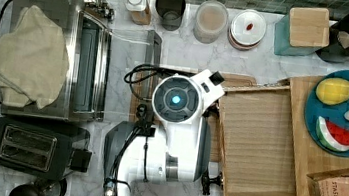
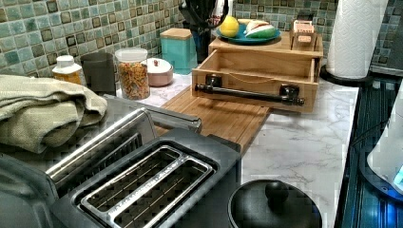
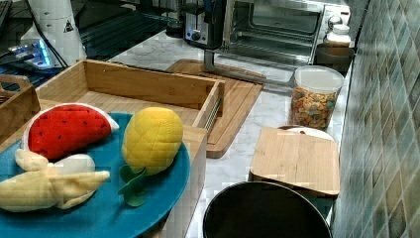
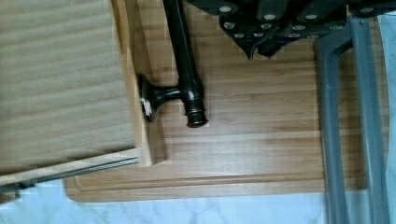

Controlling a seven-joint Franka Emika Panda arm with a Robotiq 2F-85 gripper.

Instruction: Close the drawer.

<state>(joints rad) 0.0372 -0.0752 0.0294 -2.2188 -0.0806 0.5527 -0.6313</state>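
Observation:
The drawer (image 1: pixel 258 138) stands pulled out of the wooden stand toward the top view's left, its flat grained bottom bare. A dark bar handle (image 2: pixel 249 93) runs across its front (image 2: pixel 256 90). The left view shows the drawer from the front, and the right view shows its inside (image 3: pixel 148 89). My arm's wrist (image 1: pixel 177 100) hangs over the cutting board (image 2: pixel 218 118), just left of the drawer front in the top view. In the wrist view my gripper (image 4: pixel 261 46) is shut on nothing, a short way from the handle (image 4: pixel 184 60) and above the cutting board (image 4: pixel 261 135).
A blue plate of toy fruit (image 1: pixel 344 114) and a tea box (image 1: pixel 335 191) sit on the stand. The toaster oven (image 1: pixel 57 48) has its door open, its grey handle (image 4: pixel 355 116) beside the gripper. A toaster (image 1: pixel 30 146), jars (image 1: pixel 211 21) and a paper roll (image 2: pixel 356 33) ring the counter.

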